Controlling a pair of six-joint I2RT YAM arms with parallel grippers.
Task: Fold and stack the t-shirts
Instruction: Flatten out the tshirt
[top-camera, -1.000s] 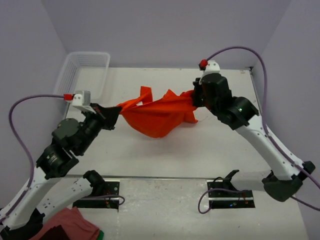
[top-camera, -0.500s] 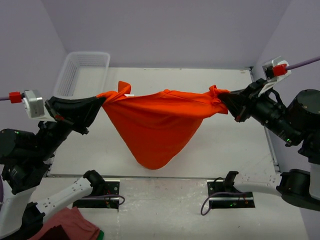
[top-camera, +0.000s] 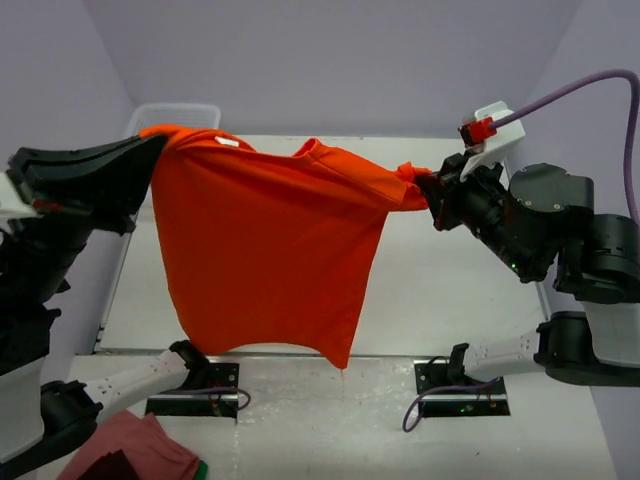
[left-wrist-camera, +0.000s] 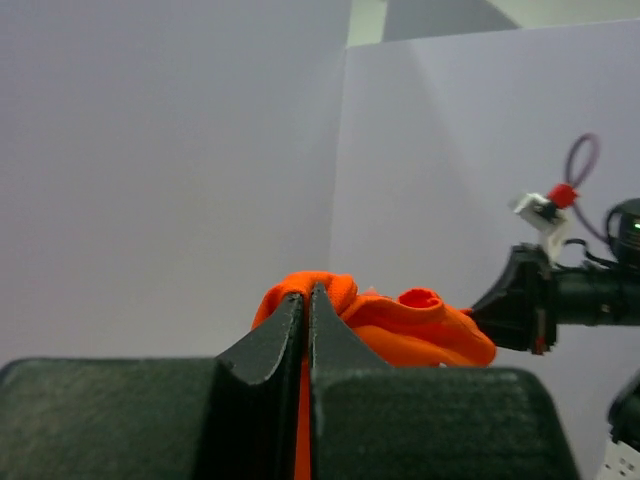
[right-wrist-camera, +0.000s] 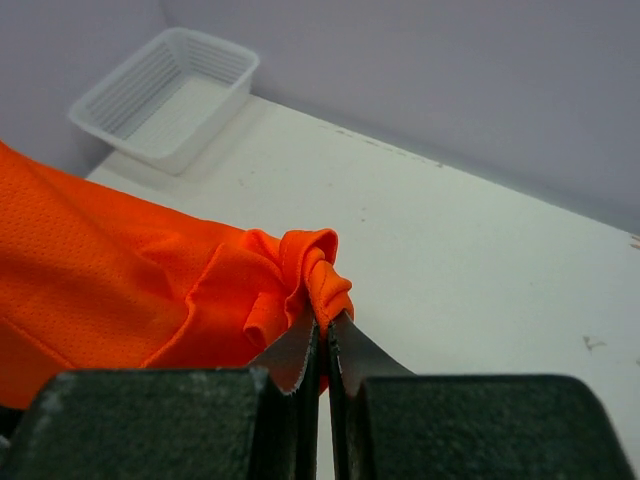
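Shirt (top-camera: 265, 250) hangs spread above table (top-camera: 450, 290), top edge running left-right, hem down by near edge. Left gripper (top-camera: 155, 146) and right gripper (top-camera: 426, 190) pinched tight on its top corners. Basket (top-camera: 190, 108) far left; open tabletop right.

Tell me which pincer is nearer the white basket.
Left. The left pincer grips the t-shirt close by the white basket; the right pincer grips the other end, far across the table.

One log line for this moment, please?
shirt: hanging, spread out | left gripper: shut on shirt | right gripper: shut on shirt
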